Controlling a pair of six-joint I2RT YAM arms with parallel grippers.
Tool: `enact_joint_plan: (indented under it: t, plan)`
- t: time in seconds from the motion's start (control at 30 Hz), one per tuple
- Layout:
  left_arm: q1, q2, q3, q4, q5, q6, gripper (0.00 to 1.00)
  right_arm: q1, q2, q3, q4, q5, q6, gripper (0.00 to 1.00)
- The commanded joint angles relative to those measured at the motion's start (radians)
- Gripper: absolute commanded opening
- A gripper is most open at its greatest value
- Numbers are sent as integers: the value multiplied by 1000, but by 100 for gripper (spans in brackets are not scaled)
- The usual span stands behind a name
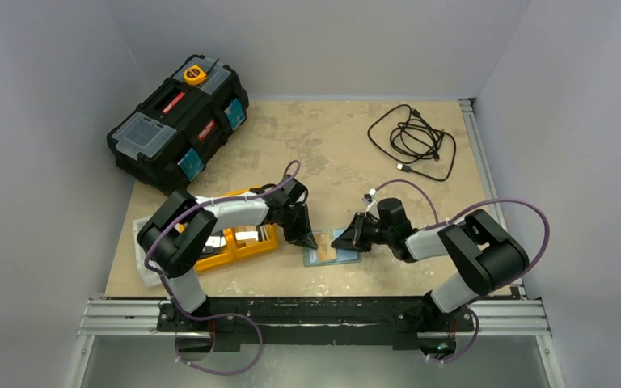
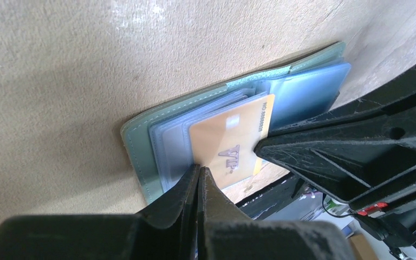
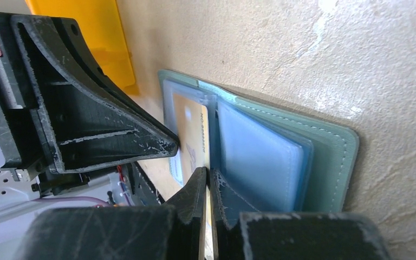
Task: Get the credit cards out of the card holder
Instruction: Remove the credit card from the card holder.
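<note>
The grey-green card holder [image 1: 344,257] lies open on the table between my grippers, its pale blue lining up [image 2: 309,89] [image 3: 260,157]. A tan-gold credit card [image 2: 225,143] marked VIP sticks partly out of its clear sleeves; it also shows in the right wrist view [image 3: 190,125]. My right gripper [image 1: 340,239] [image 3: 209,174] is shut on this card's edge, a thin yellow sliver between its fingers. My left gripper [image 1: 307,240] [image 2: 200,170] is shut, its tip pressing down on the holder's sleeve at the card's corner. Whitish cards [image 1: 247,235] lie in the orange tray.
The orange two-compartment tray [image 1: 210,260] sits just left of the left gripper, on a clear sheet [image 1: 142,257]. A black toolbox [image 1: 178,121] stands at the back left. A coiled black cable [image 1: 414,142] lies at the back right.
</note>
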Motion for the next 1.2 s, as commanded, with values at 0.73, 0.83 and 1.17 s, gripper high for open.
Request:
enact_joint_plan:
  t: [0.73, 0.83, 1.17]
  plan:
    - [33, 49, -46, -95, -154, 46, 0, -63, -116, 13, -223, 137, -117, 0]
    - [33, 49, -46, -95, -154, 48, 0, -69, -123, 11, -231, 141, -124, 1]
    - [33, 52, -44, -89, -148, 51, 0, -76, -125, -6, -193, 98, -121, 10]
